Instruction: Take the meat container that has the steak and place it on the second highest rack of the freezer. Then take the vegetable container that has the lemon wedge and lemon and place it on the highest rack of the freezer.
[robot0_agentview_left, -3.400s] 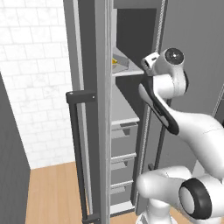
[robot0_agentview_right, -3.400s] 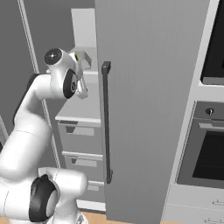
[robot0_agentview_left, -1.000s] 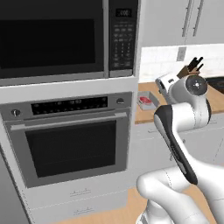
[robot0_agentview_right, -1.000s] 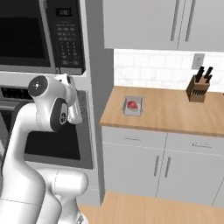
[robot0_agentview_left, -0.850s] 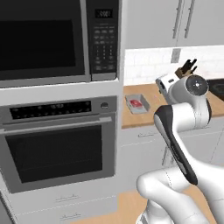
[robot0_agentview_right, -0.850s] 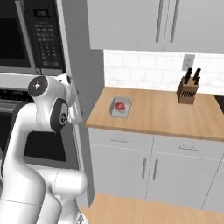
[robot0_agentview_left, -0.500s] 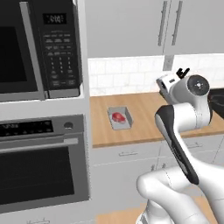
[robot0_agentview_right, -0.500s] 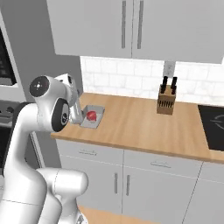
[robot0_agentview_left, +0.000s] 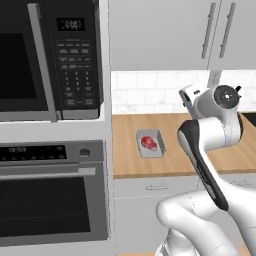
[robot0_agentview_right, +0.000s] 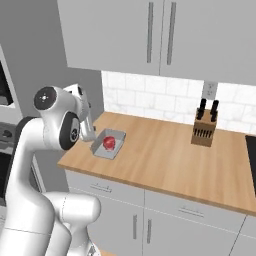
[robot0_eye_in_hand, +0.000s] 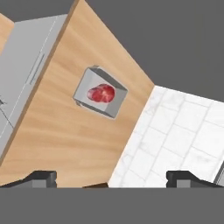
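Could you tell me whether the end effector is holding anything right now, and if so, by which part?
Nothing is held: the end effector is open, apart from the steak container.

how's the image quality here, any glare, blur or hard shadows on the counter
Left base view: flat even rendered light, no glare, steak in its grey container crisp. Right base view: soft faint shadow beside the knife block. Hand view: rolled sideways, counter sharp, no blur.

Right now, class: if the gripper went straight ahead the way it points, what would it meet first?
Probably the bare wooden counter near the tiled wall. The open gripper looks down on it, with the tray holding the steak off to one side. Depth is uncertain.
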